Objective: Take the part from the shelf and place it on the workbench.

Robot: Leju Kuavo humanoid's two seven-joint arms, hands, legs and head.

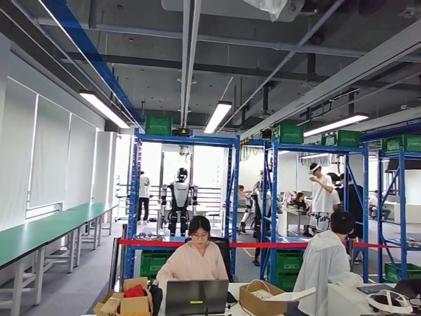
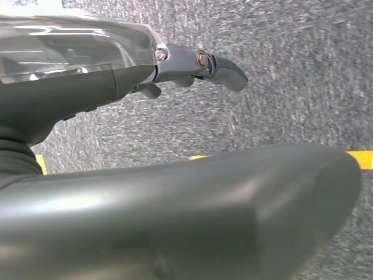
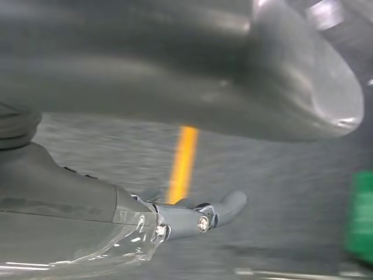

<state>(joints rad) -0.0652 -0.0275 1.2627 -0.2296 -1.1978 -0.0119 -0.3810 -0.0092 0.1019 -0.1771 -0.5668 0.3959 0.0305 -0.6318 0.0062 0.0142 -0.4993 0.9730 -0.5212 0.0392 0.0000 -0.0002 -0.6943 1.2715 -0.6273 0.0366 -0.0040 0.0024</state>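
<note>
Hanging over grey floor, the left hand (image 2: 145, 116) and right hand (image 3: 145, 146) hold nothing, fingers apart. I cannot make out the part; the blue shelf (image 1: 185, 141) stands at twelve o'clock, the green bench (image 1: 45, 230) at nine. This fits walking out to fetch or a finished delivery. At six o'clock, seated people, a laptop (image 1: 197, 296) and red tape (image 1: 278, 245) block the way.

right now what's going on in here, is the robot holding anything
Nothing in either hand, as far as the wrist views show. The left hand and right hand hang over grey floor with fingers spread. The head view looks down a workshop toward blue shelves, a long green workbench to the left, and people at a desk just ahead.
</note>
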